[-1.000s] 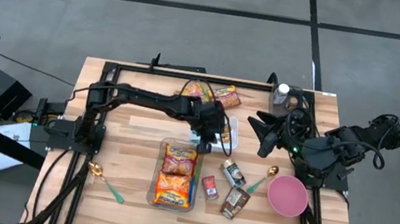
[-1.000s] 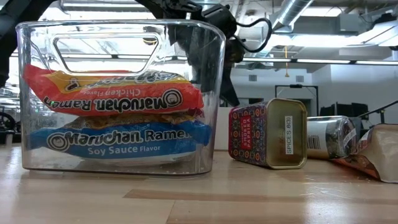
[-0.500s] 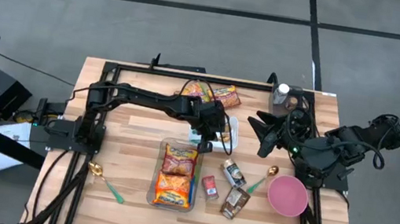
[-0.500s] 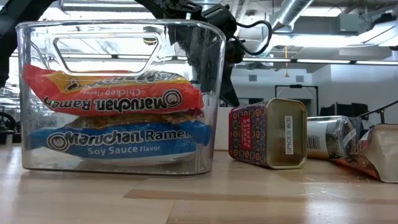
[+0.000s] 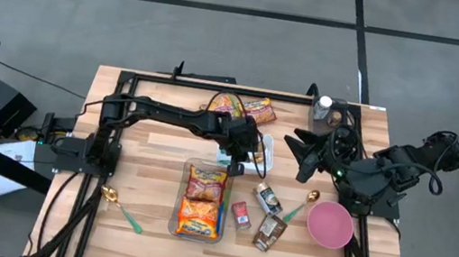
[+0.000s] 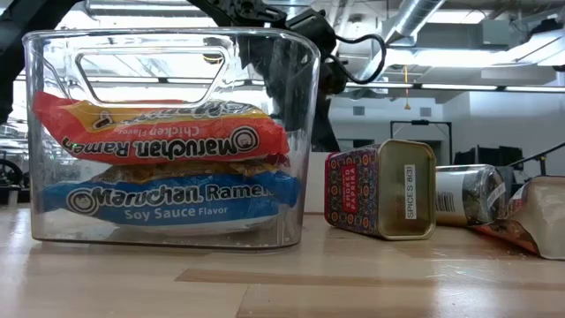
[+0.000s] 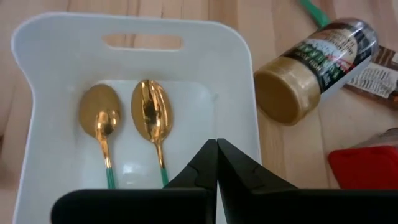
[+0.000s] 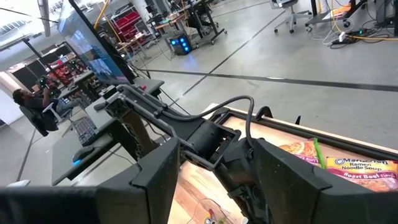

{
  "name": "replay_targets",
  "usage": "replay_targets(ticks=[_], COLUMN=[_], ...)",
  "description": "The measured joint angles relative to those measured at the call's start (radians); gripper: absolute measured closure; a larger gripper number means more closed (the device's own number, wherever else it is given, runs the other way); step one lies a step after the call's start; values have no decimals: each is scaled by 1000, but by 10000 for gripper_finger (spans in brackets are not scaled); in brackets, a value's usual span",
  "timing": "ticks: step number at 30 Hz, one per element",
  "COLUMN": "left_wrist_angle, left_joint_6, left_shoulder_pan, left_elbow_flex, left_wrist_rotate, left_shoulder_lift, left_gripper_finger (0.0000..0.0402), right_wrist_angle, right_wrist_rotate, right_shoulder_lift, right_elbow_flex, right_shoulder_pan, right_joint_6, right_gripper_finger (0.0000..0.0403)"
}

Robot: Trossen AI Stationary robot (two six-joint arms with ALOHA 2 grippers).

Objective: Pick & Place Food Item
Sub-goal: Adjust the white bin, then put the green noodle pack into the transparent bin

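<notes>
While its fingers are clenched empty, the left gripper [image 5: 246, 160] hovers over the white tray [image 7: 239, 81] holding two gold spoons [image 7: 152, 118]. Just beyond the tray lie two loose ramen packets [image 5: 242, 107], nearer this arm than the parted, empty right gripper [image 5: 303, 153].

The wooden table [image 5: 153, 149] carried a clear bin [image 5: 202, 199] of ramen, a white tray [image 5: 267, 152], two ramen packets [image 5: 246, 106] (far edge), a spice tin [image 5: 240, 214], a jar [image 5: 268, 197], a pink bowl [image 5: 329, 225] and a green-handled spoon [image 5: 121, 207].
</notes>
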Motion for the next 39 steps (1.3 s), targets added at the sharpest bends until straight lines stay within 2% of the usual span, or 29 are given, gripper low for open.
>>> replay_targets(ticks=[20,27,32,35,39], left_wrist_angle=[4,16,12,24,-8], left_joint_6=[-6,-9,-27,-10,70], left_shoulder_pan=[-25,5,46,83,139], left_elbow_flex=[0,0,1,2,1], left_wrist_rotate=[42,19,14,-34,-176], left_shoulder_lift=[26,26,-18,-84,-199], left_gripper_finger=[401,401,401,401,401], right_wrist_angle=[-7,-7,-7,-7,-9], right_wrist_rotate=[0,0,0,0,0], right_shoulder_lift=[0,0,0,0,-2], right_elbow_flex=[0,0,0,0,0], right_shoulder_pan=[0,0,0,0,0], right_joint_6=[0,0,1,1,1], right_gripper_finger=[200,200,200,200,200])
